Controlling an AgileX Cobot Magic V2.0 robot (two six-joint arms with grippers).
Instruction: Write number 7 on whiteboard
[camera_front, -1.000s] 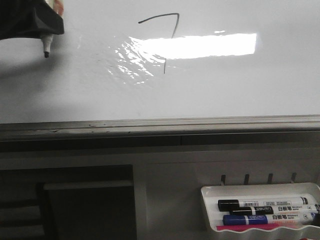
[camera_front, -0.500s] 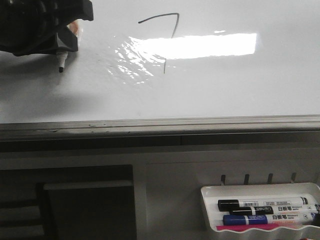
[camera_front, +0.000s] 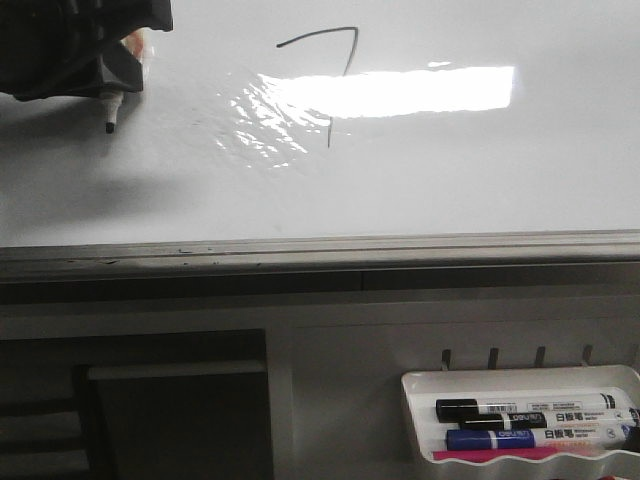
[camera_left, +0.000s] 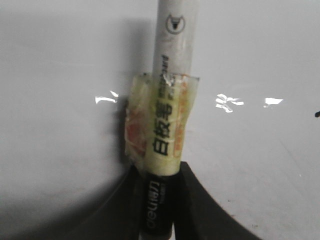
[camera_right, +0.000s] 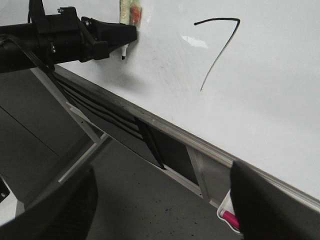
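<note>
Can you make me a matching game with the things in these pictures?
Things:
1. thin dark hand-drawn number 7
2. white marker with yellowish tape
3. small white plastic marker tray
4. blue-capped marker

Places:
A. lying in the tray
B. gripped in the left hand
C. drawn on the large glossy whiteboard
D. hanging below the whiteboard's grey frame

Pairs: 1-C, 2-B, 3-D, 4-A

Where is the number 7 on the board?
In the front view the number 7 sits near the top middle of the whiteboard, crossing the bright glare, to the right of the marker in the left gripper.
</note>
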